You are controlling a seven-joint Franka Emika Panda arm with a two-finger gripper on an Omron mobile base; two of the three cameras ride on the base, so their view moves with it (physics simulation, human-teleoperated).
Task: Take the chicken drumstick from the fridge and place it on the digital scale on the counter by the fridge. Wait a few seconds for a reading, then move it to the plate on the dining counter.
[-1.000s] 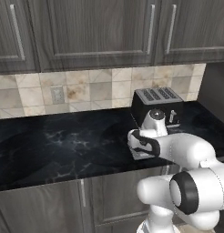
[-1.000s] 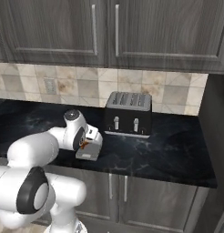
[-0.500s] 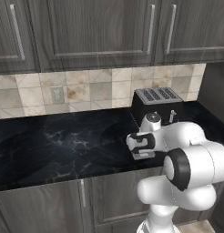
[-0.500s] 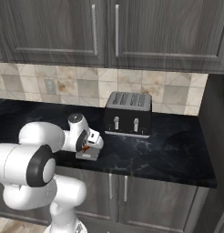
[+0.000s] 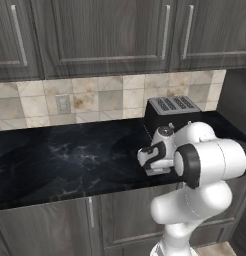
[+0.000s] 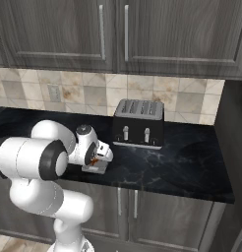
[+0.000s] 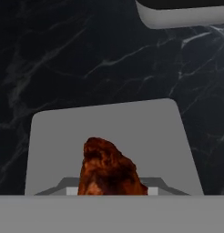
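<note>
Right now chicken drumstick (image 7: 109, 168) nearest my hand camera, sitting over digital scale (image 7: 109, 132); touching slab or not, can't tell. Gripper (image 6: 97, 158) low over scale, jaws: clamped or loosened on meat, can't tell. My plan: lower till meat rests mid-slab, part jaws fully, lift straight up, no dragging. Scale on table (image 5: 70, 155), just before black toaster (image 6: 138, 123). Then wait for reading.

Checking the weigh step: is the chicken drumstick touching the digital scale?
Cannot tell. In the hand view the chicken drumstick shows against the digital scale, but its underside is hidden, so neither contact nor a gap is plain.
</note>
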